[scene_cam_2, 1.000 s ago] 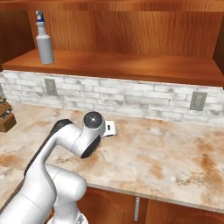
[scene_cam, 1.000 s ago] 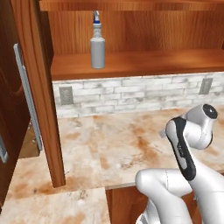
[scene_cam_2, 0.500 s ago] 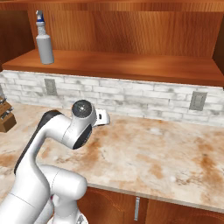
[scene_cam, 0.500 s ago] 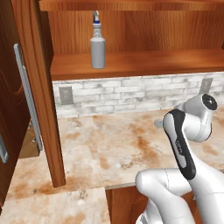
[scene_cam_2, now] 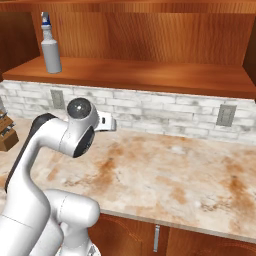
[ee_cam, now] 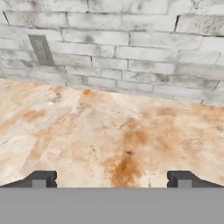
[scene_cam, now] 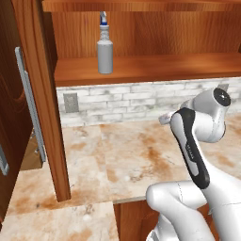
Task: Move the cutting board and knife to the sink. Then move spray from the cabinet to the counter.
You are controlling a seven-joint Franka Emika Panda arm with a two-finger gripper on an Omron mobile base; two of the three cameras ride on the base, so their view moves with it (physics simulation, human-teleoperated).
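The spray [scene_cam: 105, 49] [scene_cam_2: 50, 50] stands upright on the lower shelf of the open cabinet [scene_cam: 141, 68] [scene_cam_2: 150, 76], at its left end. My gripper [ee_cam: 111, 179] is open, with nothing between its fingertips [ee_cam: 41, 178]. It points at the brick wall over the counter [scene_cam: 117, 155] [scene_cam_2: 165, 170] [ee_cam: 109, 127], well below and to the right of the spray. In the base views only the white hand [scene_cam_2: 105, 121] [scene_cam: 164, 118] pokes out behind the wrist. The cutting board and the sink are out of view.
The cabinet door [scene_cam: 14, 94] stands open at the left, with its silver bar handle [scene_cam: 30, 103]. The brick backsplash carries outlets [scene_cam_2: 58, 99] [scene_cam_2: 226, 115] [ee_cam: 40, 49]. A brown knife block [scene_cam_2: 5, 134] sits at the counter's far left.
The arm's wrist has risen and swung left toward the wall, turning the hand toward the backsplash. The spray has not moved.
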